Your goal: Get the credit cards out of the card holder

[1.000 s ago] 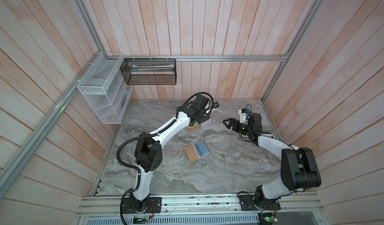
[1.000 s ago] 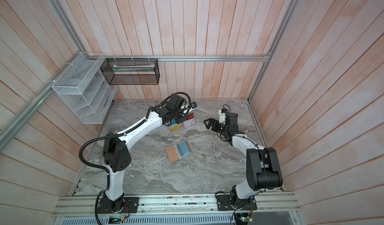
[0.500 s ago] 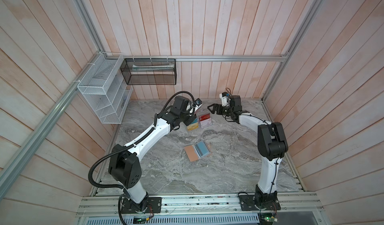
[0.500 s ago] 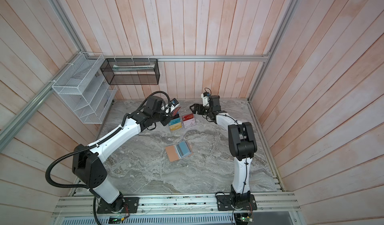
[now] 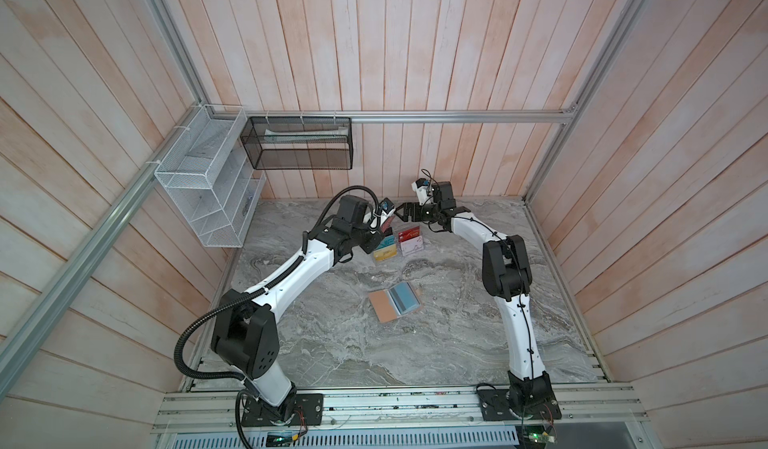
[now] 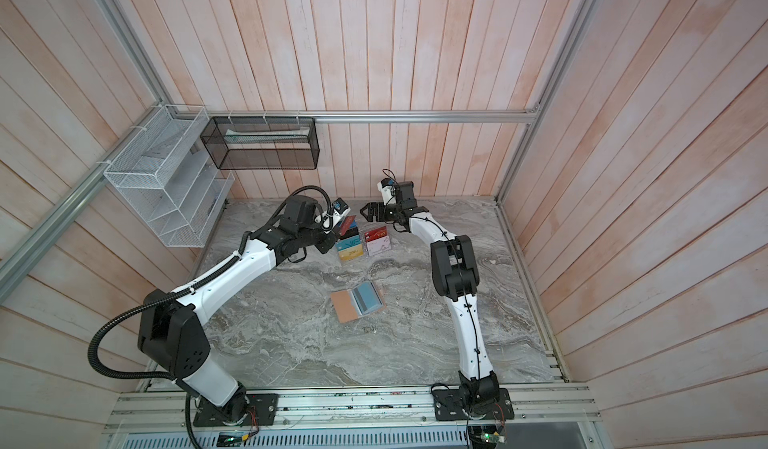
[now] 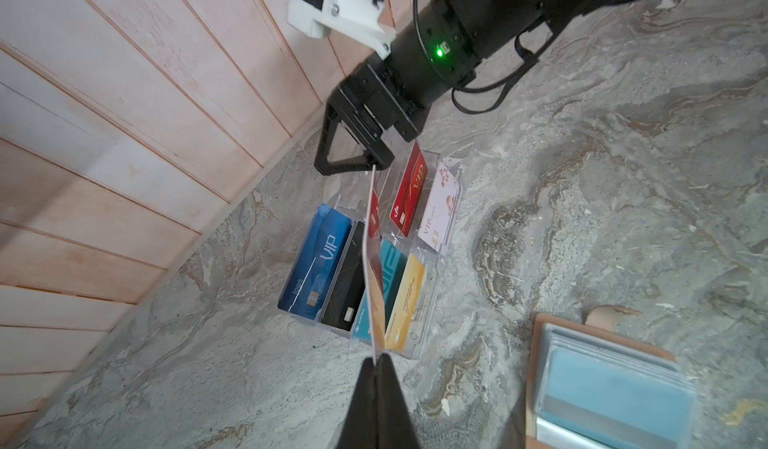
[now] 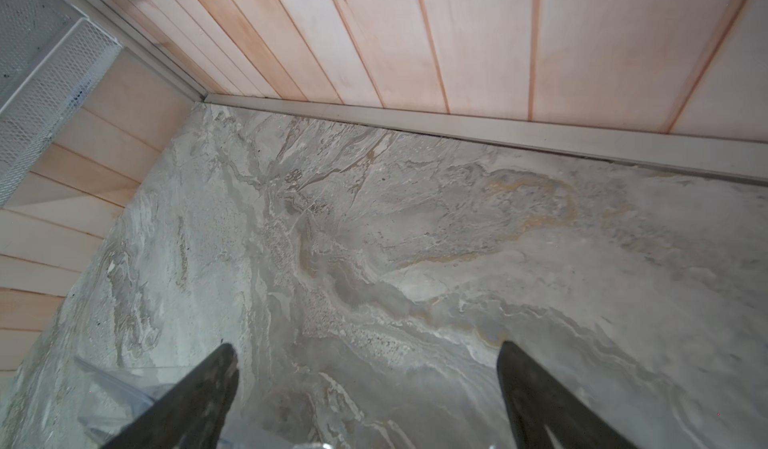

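With my left gripper [image 7: 376,361] pinching a red card [image 7: 371,260] above the acrylic stand [image 7: 415,339] and my right gripper [image 8: 365,349] spread at the card's far edge, I see a blue-grey card [image 5: 405,299] left in the card holder [image 5: 383,309].

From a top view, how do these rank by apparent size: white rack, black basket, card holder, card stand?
1. white rack
2. black basket
3. card holder and card stand: about alike, not ranked.
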